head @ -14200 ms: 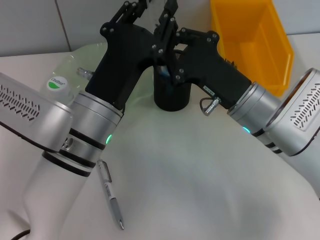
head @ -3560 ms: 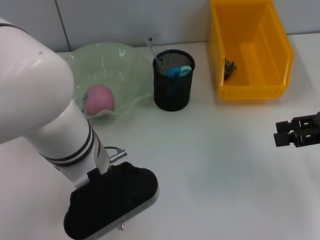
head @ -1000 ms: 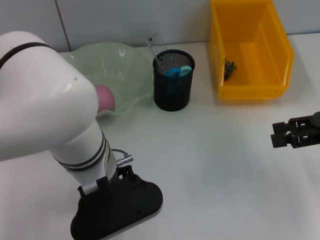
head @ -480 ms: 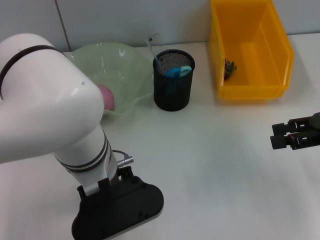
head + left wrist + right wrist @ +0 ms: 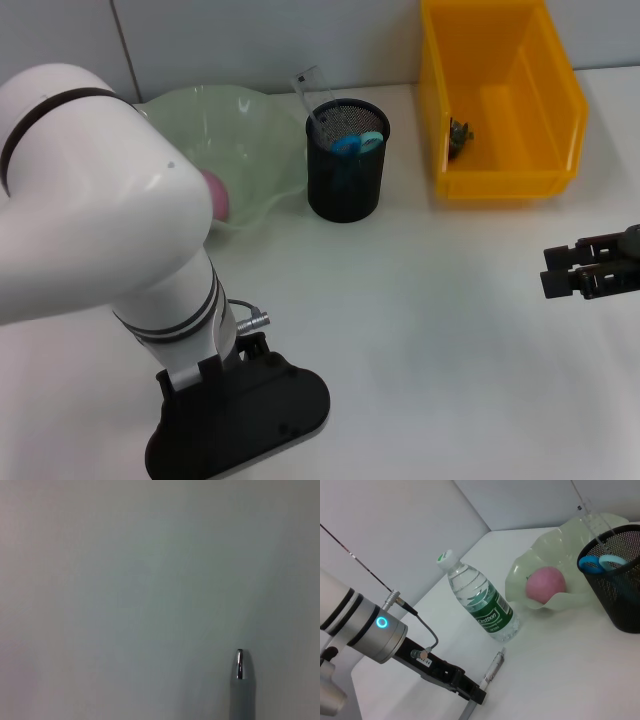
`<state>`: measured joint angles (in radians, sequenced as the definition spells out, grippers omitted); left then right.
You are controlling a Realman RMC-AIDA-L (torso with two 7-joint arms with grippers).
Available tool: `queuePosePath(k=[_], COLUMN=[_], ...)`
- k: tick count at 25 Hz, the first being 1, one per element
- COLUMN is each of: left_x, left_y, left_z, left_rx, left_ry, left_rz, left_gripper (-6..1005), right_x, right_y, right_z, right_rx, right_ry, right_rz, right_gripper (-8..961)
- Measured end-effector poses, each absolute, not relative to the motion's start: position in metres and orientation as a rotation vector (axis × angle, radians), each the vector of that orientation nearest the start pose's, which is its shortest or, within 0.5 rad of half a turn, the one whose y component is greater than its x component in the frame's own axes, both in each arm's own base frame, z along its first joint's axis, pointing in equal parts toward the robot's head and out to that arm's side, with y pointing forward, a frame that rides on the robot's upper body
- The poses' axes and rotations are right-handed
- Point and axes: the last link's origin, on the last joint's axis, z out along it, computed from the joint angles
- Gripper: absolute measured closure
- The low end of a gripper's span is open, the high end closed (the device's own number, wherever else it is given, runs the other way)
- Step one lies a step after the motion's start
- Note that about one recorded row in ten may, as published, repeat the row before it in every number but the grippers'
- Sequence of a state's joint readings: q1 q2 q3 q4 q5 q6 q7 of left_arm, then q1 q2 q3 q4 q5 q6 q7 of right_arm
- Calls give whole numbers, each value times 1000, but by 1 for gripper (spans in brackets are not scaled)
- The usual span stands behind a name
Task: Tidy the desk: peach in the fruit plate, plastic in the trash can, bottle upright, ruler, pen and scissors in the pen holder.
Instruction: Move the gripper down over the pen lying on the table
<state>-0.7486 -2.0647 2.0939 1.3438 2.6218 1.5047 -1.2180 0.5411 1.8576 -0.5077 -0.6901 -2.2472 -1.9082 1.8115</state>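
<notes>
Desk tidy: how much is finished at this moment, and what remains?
Done: peach in the fruit plate, scissors and ruler in the pen holder, bottle upright, a scrap in the yellow bin. In hand: left gripper down at the pen. Left: pen into holder. Right gripper idle.

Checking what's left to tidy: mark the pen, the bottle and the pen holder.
pen [image 5: 493, 668], right wrist view, middle of the barrel
bottle [image 5: 481, 605], right wrist view, body just above the green label
pen holder [image 5: 345, 186], head view, front of the mesh wall

My pen has a glossy metal tip; the desk beneath is smooth and matt.
</notes>
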Motion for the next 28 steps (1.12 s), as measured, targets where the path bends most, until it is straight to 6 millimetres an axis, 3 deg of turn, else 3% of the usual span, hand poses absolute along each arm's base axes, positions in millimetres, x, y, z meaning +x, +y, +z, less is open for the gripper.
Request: queuePosePath(k=[28], left_x=[-139], left_y=[299], left_z=[-99], left_rx=[-2573], left_ry=[2042], left_rz=[1182], left_gripper=[691], right_x=[295], right_y=[308], right_z=[100], right_rx=[-2781], right_ry=[1190], right_rz=[548], right_gripper=[196])
